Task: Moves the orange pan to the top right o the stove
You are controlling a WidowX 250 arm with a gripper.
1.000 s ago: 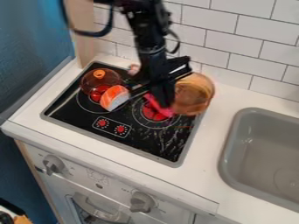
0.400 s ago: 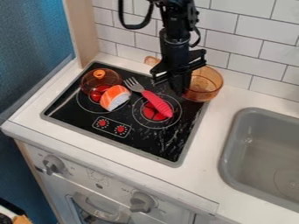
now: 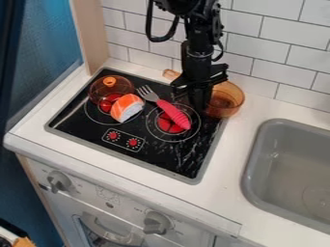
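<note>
Pincer (image 3: 199, 102), black, one: pointed down at the left side of the orange pan; whether wide or narrow, or gripping the pan, cannot be told. Black arm (image 3: 199, 53), one: upright above it, entering from the top edge of the view.

Orange pan (image 3: 226, 99), one, see-through: at the far right corner of the stove (image 3: 145, 153), its bowl reaching past the stove's right edge above the table (image 3: 248, 108). Its handle (image 3: 171, 74) shows to the left of the arm.

Fork (image 3: 174, 115), one, pink handle, grey tines: laid aslant, handle across the right burner (image 3: 166, 127), tines toward the far left.

Sushi piece (image 3: 126, 108), one, orange and white: left of the fork, just in front of the lid. Lid (image 3: 100, 90), one, see-through orange-brown with orange knob: on the far left part of the stove.

Sink (image 3: 290, 169), one, grey: set in the table, right of the stove. Tiled wall (image 3: 277, 53), white: behind. Front dials (image 3: 156, 222), grey, two: on the panel below the table's near edge.
</note>
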